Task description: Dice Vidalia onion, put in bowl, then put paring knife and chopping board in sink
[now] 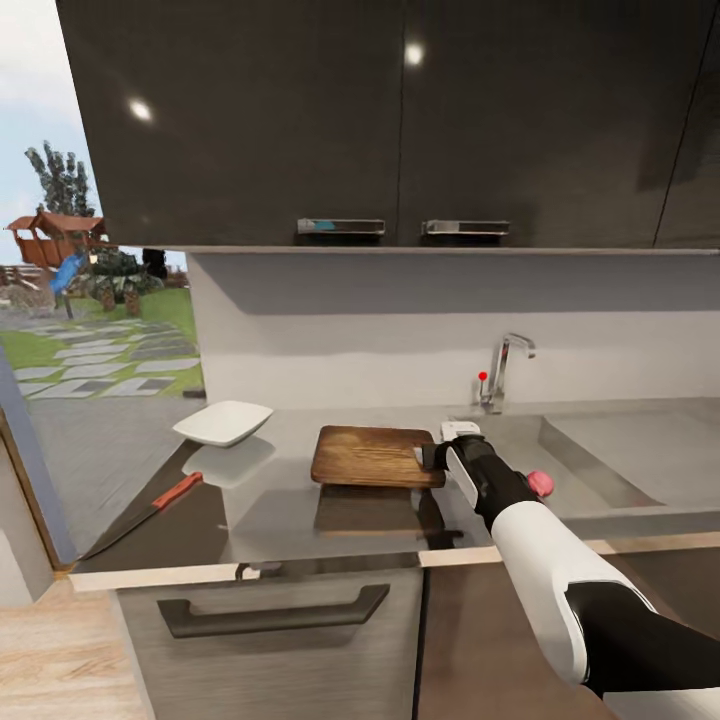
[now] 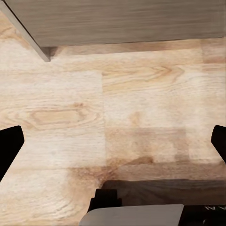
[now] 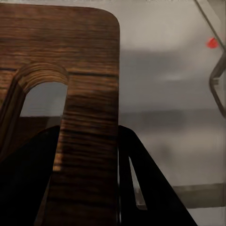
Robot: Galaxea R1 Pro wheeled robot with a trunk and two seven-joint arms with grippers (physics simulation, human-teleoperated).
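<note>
Black fingers (image 3: 141, 188) of the right gripper (image 1: 437, 456) pinching the handle end of the rectangular brown wooden chopping board (image 1: 372, 455), one finger through the slot-shaped handle hole and the other on the board's outer edge, as seen in the right wrist view. Board lifted off the smooth grey reflective metal countertop (image 1: 270, 505), with its own reflection lying below it on the metal. White-and-black right arm reaching in from the lower right of the head view. Small pinkish-red rounded Vidalia onion (image 1: 541, 483) peeking out just behind that arm, at the near left part of the rectangular stainless-steel sink (image 1: 610, 450); on the rim or inside the basin, cannot tell. Curved chrome tap (image 1: 505, 368) with a small red knob standing behind the sink against the pale wall.

Black fingertips (image 2: 10, 148) of the left gripper (image 2: 113, 146) spread wide apart at both edges of the left wrist view, nothing between them, pointed down at the pale wood plank floor (image 2: 117, 117) near the foot of a grey cabinet.

Shallow white squarish bowl (image 1: 223, 422) left of the board, well apart from it; contents hidden from this angle. Slim paring knife (image 1: 140, 517) with a red-orange handle and long dark pointed blade lying near the countertop's left front corner, blade tip toward the edge. Glossy black upper cabinets (image 1: 380, 120) overhead with two metal handles; no readable writing anywhere.
</note>
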